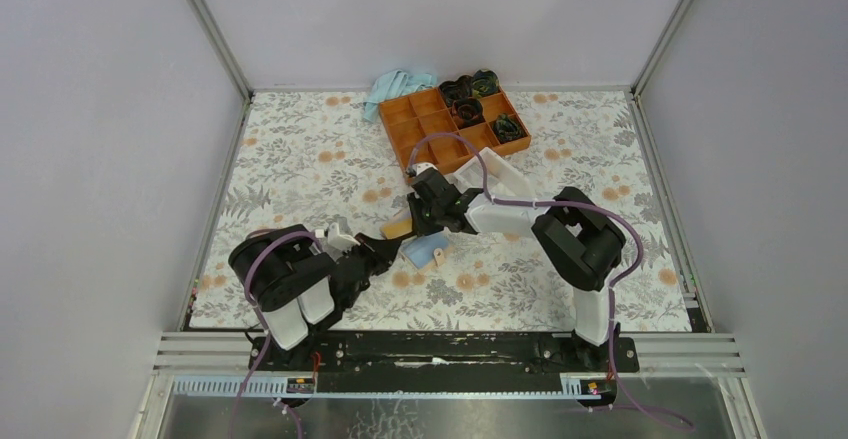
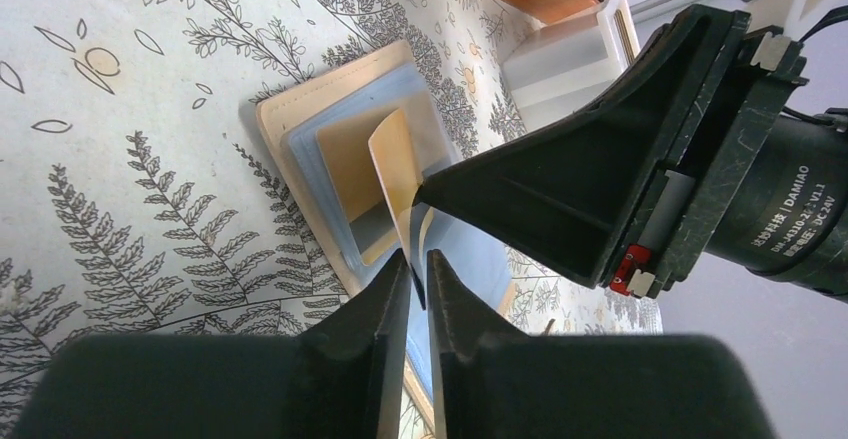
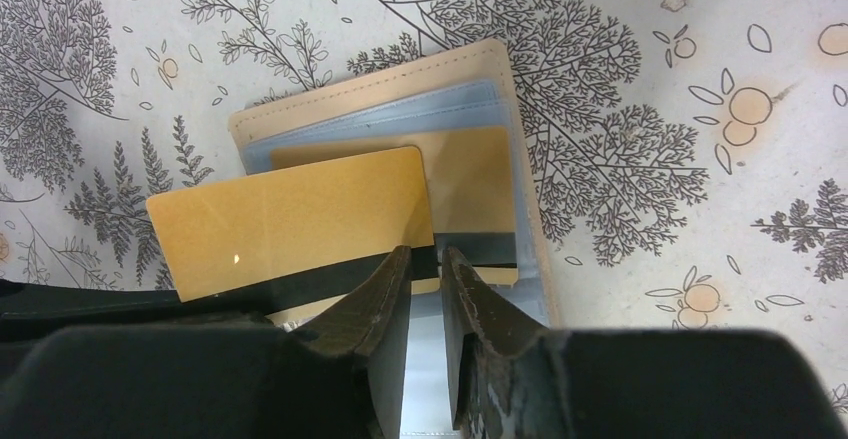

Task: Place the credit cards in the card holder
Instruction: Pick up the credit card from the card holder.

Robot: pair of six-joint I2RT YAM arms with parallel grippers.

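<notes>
**Desk:** What sits at the centre of the frame?

**Photographer:** The tan card holder (image 1: 398,227) lies open and flat on the floral table cover (image 1: 300,159), near the middle. It is well apart from the orange compartment tray (image 1: 410,119) and the crumpled blue cloth (image 1: 392,89) at the far edge. Both arms meet over it.

**Desk:** And the cards?

**Photographer:** One gold card (image 3: 290,214) with a black stripe hangs tilted just above the holder (image 3: 400,84), partly past its edge. A second gold card (image 3: 470,179) lies in the holder, on its light blue lining.

**Desk:** Who has the raised card?

**Photographer:** The left gripper (image 2: 418,279). In its wrist view the fingers are drawn almost together, with the card's (image 2: 392,164) dark striped end pinched in the slit between them.

**Desk:** The right gripper?

**Photographer:** The right gripper (image 3: 425,264) comes in from the tray side. Its fingers are close together, with a narrow gap between them. One finger (image 2: 560,189) points its tip at the raised card's edge, above the holder (image 2: 290,109). That gripper pinches nothing.

**Desk:** How do the two grippers stand from above?

**Photographer:** The left gripper (image 1: 385,247) and right gripper (image 1: 418,214) stand tip to tip at the holder.
</notes>
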